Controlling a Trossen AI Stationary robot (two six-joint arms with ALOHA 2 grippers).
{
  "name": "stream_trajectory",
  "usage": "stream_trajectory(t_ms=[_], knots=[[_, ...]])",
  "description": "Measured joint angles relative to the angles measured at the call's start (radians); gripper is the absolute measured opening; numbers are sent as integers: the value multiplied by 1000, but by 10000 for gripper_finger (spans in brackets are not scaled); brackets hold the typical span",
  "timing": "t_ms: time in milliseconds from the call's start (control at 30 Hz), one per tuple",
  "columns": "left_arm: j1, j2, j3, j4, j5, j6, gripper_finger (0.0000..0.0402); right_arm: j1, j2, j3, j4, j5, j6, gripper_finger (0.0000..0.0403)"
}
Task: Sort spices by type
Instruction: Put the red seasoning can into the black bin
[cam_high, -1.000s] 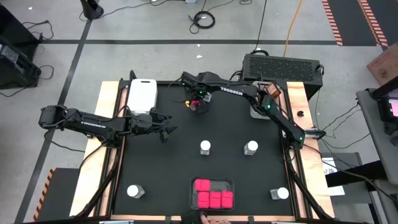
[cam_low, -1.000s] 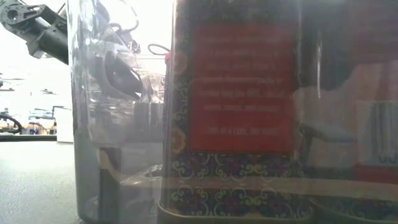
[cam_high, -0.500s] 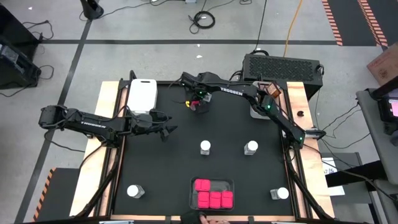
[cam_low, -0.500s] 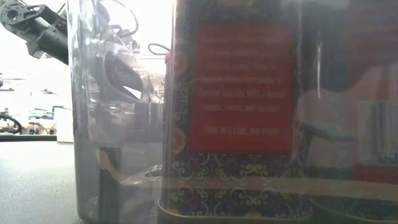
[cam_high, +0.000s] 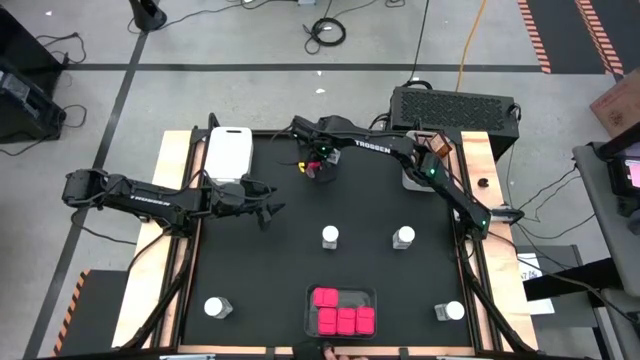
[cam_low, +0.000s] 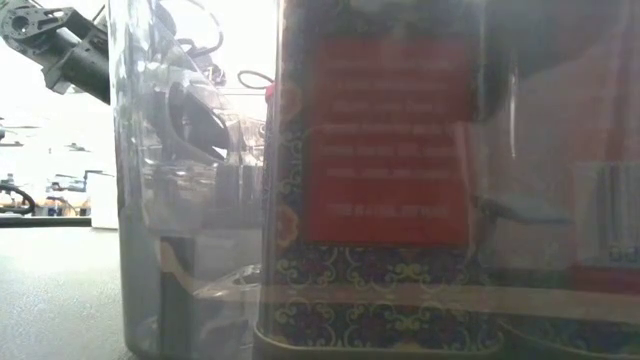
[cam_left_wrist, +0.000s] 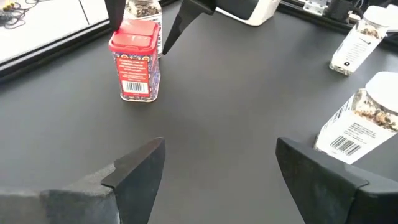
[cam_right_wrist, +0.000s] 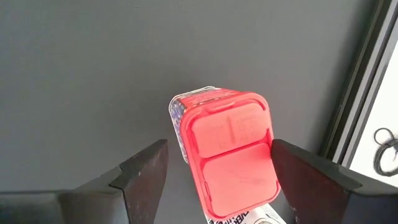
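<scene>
Black table (cam_high: 260, 280), cabled grey floor (cam_high: 250, 40); both jaws released, right straddling a pink-lidded jar (cam_right_wrist: 230, 158).

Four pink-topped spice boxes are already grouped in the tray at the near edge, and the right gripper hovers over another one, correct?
Yes: the tray holds four pink-topped spice boxes, as the high view shows. The rest stands too: the right gripper hovers, fingers open, over another pink-topped box.

High view looks straight down; low view sits pressed against a spice jar (cam_low: 380, 180); both wrist views share the red-lidded jar (cam_left_wrist: 135, 59).
</scene>
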Motion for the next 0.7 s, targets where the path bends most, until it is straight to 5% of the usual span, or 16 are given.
stream_trajectory(t_ms=[700], knots=[[0, 0, 0, -12, 27, -32, 311, 2, 0, 0, 0, 2, -2, 279]])
